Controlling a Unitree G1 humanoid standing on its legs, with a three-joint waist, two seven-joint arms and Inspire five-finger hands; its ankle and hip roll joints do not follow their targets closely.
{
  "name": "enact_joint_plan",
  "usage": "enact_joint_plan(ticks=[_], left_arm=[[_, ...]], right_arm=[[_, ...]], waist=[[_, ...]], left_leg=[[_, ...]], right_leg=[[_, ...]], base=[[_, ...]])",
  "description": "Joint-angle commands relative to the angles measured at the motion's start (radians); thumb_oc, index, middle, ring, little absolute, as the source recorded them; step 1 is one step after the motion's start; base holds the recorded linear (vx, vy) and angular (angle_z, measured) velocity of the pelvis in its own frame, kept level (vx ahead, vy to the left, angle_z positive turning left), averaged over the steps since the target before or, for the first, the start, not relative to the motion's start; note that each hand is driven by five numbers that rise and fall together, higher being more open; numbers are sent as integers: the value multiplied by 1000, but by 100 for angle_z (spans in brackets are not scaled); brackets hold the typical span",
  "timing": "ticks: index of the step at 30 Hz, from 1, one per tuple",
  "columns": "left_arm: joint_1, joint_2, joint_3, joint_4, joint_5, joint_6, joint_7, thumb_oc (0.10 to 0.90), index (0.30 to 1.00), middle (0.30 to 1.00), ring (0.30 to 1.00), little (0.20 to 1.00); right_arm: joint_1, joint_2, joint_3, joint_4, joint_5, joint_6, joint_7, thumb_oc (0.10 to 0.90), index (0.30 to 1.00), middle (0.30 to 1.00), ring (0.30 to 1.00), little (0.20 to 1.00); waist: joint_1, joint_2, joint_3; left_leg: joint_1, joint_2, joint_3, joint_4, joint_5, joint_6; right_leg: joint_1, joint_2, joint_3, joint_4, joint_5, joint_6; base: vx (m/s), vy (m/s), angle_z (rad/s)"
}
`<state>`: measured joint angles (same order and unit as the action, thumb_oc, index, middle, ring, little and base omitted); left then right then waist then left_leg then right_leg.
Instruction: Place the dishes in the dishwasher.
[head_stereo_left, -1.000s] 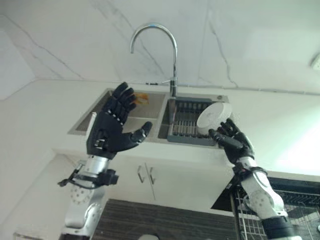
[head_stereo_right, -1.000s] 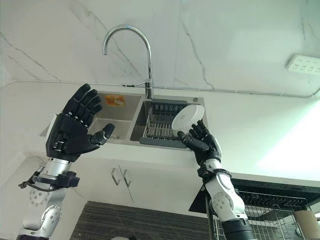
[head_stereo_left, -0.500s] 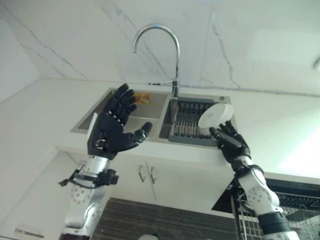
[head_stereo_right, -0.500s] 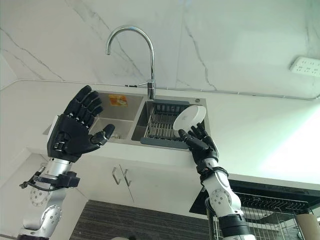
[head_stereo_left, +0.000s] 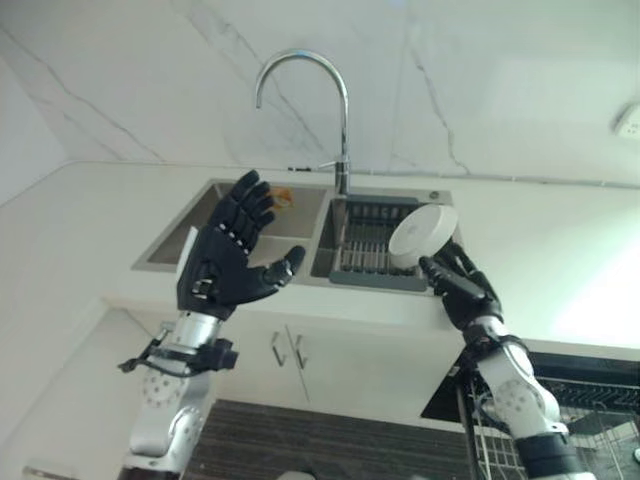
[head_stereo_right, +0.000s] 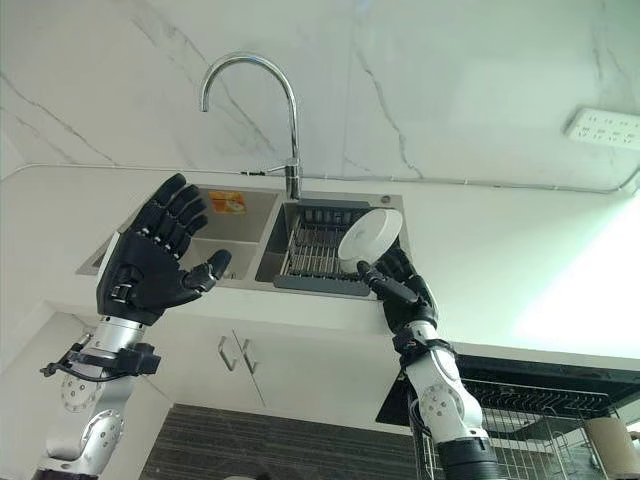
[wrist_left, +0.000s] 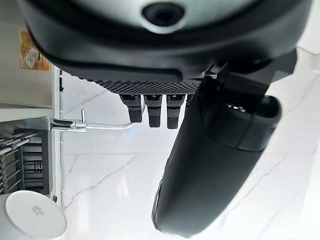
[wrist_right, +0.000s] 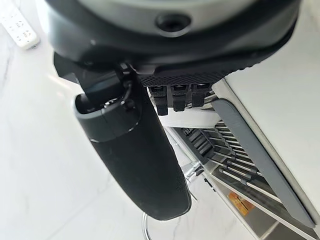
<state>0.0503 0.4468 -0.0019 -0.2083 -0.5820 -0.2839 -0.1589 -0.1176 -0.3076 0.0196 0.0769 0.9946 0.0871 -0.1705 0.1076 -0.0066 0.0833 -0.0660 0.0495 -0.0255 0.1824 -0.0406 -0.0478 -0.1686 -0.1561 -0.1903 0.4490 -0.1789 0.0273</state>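
A white bowl (head_stereo_left: 423, 229) stands on its edge in the dark dish rack (head_stereo_left: 362, 252) in the sink's right basin; it also shows in the left wrist view (wrist_left: 32, 220). My right hand (head_stereo_left: 461, 291) is just in front of and below the bowl, fingers straight and reaching toward its rim, open; its wrist view shows the thumb (wrist_right: 135, 150) with nothing held. My left hand (head_stereo_left: 226, 264) is raised in front of the left basin (head_stereo_right: 215, 250), palm spread, open and empty.
A tall curved faucet (head_stereo_left: 302, 62) rises behind the steel sink. The white counter (head_stereo_left: 560, 250) runs to both sides. The dishwasher's wire rack (head_stereo_right: 540, 430) is pulled out at the lower right. A wall socket (head_stereo_right: 605, 128) sits at the right. Cabinet handles (head_stereo_left: 287, 345) are below the sink.
The camera has swayed a little. Both hands and the bowl keep the same places relative to the sink.
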Motion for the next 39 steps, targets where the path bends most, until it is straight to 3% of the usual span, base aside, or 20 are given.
enact_joint_plan(ticks=[1, 13, 24, 39], left_arm=[[-90, 23, 25, -59, -4, -92, 11, 800, 900, 900, 900, 900], [-94, 24, 17, -45, 7, -82, 27, 800, 900, 900, 900, 900], [-111, 45, 2, -28, -16, -62, 9, 800, 900, 900, 900, 900], [-155, 74, -28, -6, -38, -28, 4, 800, 900, 900, 900, 900]], right_arm=[[-92, 17, -61, -95, 47, -109, 42, 800, 900, 900, 900, 900], [-120, 18, -68, -69, 122, -132, -7, 800, 900, 900, 900, 900], [-191, -4, -115, -12, 183, -217, -90, 800, 900, 900, 900, 900], [-307, -52, -103, 101, 175, -189, -129, 800, 900, 900, 900, 900]], waist=[[3, -13, -39], [11, -13, -40], [32, -14, -44], [53, -16, -50]], left_leg=[[41, 28, 47, 118, -183, -4], [43, 23, 44, 118, -188, 0], [45, 22, 36, 118, -191, 1], [47, 18, 28, 118, -192, -1]], right_leg=[[116, -5, 17, -149, 16, 73], [120, -5, 19, -149, 14, 73], [126, -9, 8, -149, 12, 72], [133, -8, -3, -149, 10, 69]], base=[[0, 0, 0], [0, 0, 0], [0, -2, 1], [0, 0, 0]])
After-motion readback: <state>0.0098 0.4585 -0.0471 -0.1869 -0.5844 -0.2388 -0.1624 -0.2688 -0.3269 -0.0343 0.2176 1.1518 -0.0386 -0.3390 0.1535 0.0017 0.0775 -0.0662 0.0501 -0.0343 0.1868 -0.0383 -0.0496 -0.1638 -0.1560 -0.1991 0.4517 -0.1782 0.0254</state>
